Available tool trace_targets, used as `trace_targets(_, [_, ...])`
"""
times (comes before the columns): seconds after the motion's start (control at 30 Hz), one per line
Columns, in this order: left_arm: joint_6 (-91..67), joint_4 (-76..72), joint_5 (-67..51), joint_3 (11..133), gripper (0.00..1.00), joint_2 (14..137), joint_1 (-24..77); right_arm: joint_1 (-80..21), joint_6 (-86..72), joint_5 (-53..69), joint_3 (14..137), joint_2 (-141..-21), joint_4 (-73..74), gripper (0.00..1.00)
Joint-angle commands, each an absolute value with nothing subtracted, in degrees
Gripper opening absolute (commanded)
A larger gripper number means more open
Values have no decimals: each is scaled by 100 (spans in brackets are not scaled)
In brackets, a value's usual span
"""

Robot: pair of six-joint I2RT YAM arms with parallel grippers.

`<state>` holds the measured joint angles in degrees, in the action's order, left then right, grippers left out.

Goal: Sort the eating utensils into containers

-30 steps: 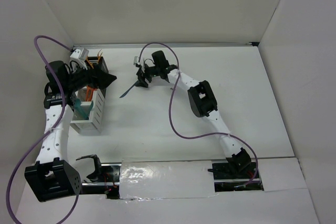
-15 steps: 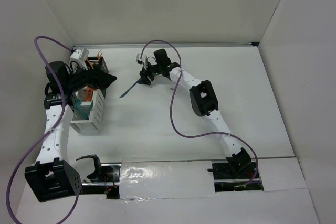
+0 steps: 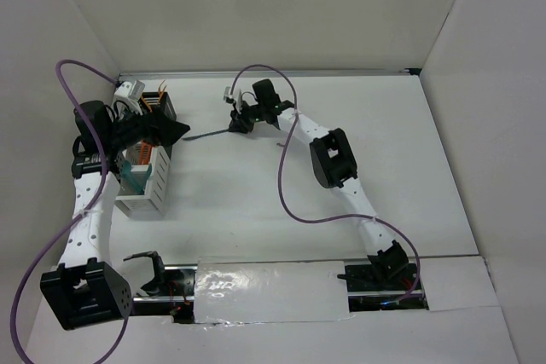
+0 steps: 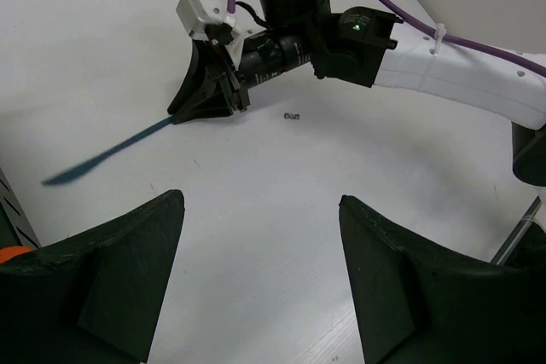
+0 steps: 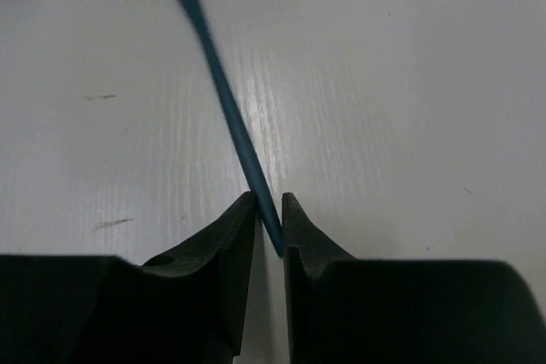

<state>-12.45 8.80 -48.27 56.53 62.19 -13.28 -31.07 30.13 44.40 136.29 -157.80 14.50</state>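
A dark blue utensil (image 3: 207, 135) (image 4: 109, 154) (image 5: 215, 83) lies at the back middle of the table, stretching left from my right gripper (image 3: 231, 126) (image 4: 189, 113) (image 5: 269, 199). That gripper is shut on the end of its handle, low at the table surface. The containers (image 3: 143, 198), a row of joined bins, stand at the left with orange utensils (image 3: 152, 101) and a teal utensil (image 3: 136, 178) standing in them. My left gripper (image 3: 173, 130) (image 4: 260, 198) hovers open beside the row's far end, empty and facing the right gripper.
The white walls of the enclosure close in the back and both sides. A purple cable (image 3: 283, 185) loops along the right arm, another over the left arm. A small dark mark (image 4: 292, 116) sits on the table near the right gripper.
My right gripper has closed on the dark blue utensil's handle. The utensil has swung from pointing down-left to lying almost level leftward. The left arm has stayed still.
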Motion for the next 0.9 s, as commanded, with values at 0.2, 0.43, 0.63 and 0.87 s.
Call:
trace_targets(0.2, [-1345,659,-5009,5564,85,5977,-1309,-2962,3190,4956,12113,-15223,2716,20])
trace_targets(0.43, [-1327,694,-4966,5555,86,5924,-1275,-3093,3139,4800,10769,-14485,2647,12])
trace_targets(0.63, [-1231,844,-4554,5520,86,5819,-924,-3138,2095,4106,8476,-13116,1419,9])
trace_targets(0.87, [-1160,1239,-3929,5660,85,5897,-273,-3410,487,2331,5646,-10839,247,15])
